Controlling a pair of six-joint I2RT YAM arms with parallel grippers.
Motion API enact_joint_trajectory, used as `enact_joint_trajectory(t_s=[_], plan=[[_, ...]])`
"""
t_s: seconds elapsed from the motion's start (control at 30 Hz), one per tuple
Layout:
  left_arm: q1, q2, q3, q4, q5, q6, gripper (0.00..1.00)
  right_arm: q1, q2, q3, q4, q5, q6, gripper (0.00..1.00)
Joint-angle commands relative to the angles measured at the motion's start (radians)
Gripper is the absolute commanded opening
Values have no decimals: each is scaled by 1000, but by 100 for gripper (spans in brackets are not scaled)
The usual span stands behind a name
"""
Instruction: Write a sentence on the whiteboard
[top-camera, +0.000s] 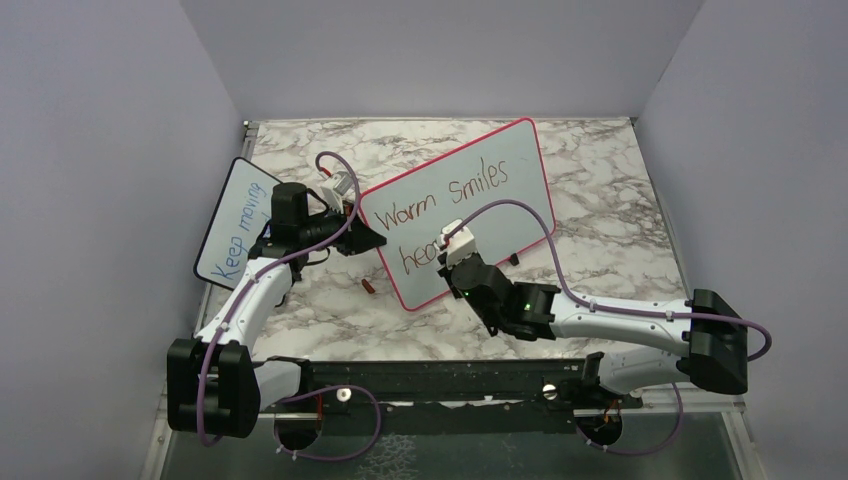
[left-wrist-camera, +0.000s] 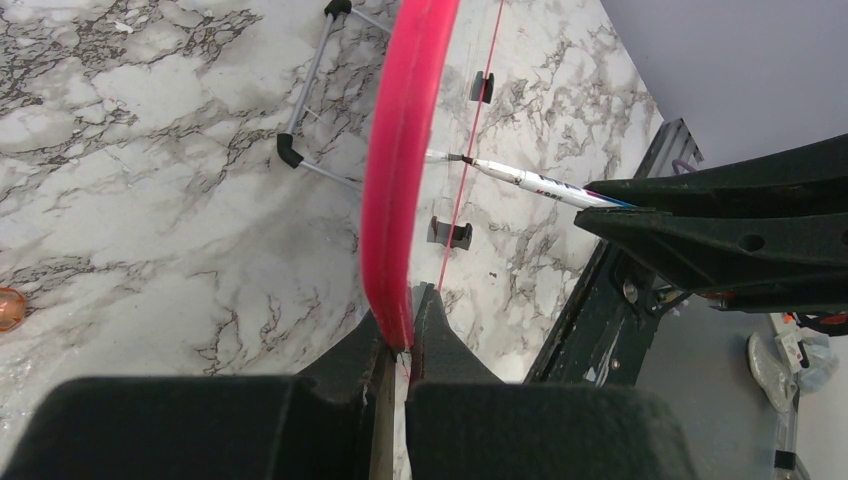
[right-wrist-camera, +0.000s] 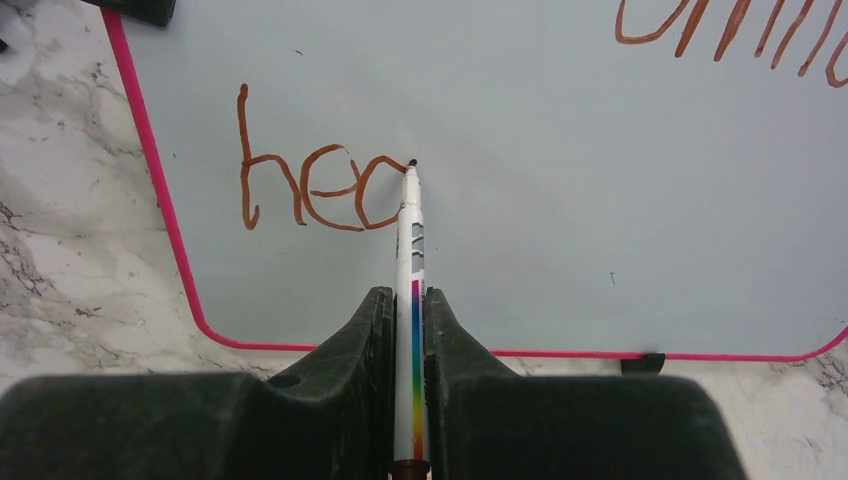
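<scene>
Right gripper (right-wrist-camera: 408, 296) clamped tight on marker (right-wrist-camera: 411, 225), tip at whiteboard (right-wrist-camera: 600, 230) by the "a" of "hea" | sentence (right-wrist-camera: 310, 190) unfinished (line two barely in) | blank board runs rightward from tip, along its long axis | left gripper (left-wrist-camera: 400, 330) shut on pink frame (left-wrist-camera: 395, 200), board mid tabletop (top-camera: 610, 190)

Pink-framed whiteboard (top-camera: 522, 205), askew, with unfinished red-brown sentence (top-camera: 480, 183) "Warm Smiles hea".

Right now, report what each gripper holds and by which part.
The left gripper clamps the whiteboard by its pink frame edge. The right gripper holds the marker by its barrel, tip at the board.
</scene>
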Motion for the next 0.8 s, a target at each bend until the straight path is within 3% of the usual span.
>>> enact_joint_trajectory(t_s=[0.0, 0.77], plan=[[6, 15, -31, -52, -121, 54, 0, -10, 1, 8, -43, -6, 30, 0], [6, 15, -30, -52, -126, 55, 0, -10, -12, -10, -181, -12, 100, 1]])
